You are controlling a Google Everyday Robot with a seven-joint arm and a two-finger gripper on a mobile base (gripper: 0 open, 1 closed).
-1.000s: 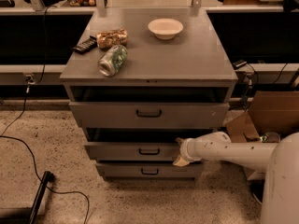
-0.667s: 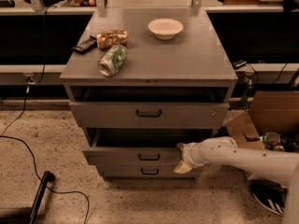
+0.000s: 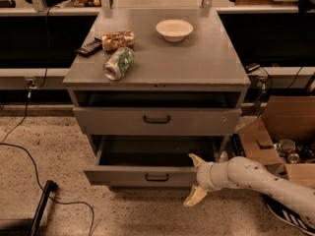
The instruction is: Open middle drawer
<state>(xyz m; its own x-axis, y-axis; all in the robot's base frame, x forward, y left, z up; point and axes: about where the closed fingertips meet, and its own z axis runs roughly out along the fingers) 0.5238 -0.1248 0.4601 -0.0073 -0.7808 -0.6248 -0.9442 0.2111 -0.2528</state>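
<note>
1. Grey metal cabinet [image 3: 197, 68], with your top drawer [image 3: 157, 119] slightly out.
2. The middle drawer [image 3: 123, 177] stands well out beneath it, its plain inside showing.
3. Your gripper [image 3: 196, 178] is at that drawer's right front corner, fingers spread: one above the front, one below.

White bowl [image 3: 174, 29] at 1 o'clock on grey cabinet top [image 3: 197, 63], green can [image 3: 118, 63] on its side at 9 o'clock, snack bag [image 3: 118, 40] and black remote [image 3: 89, 48] at 10 o'clock, cardboard box [image 3: 275, 136] on floor at 4 o'clock, black cable [image 3: 22, 149] at 8 o'clock, gripper [image 3: 196, 178] at 5 o'clock.
</note>
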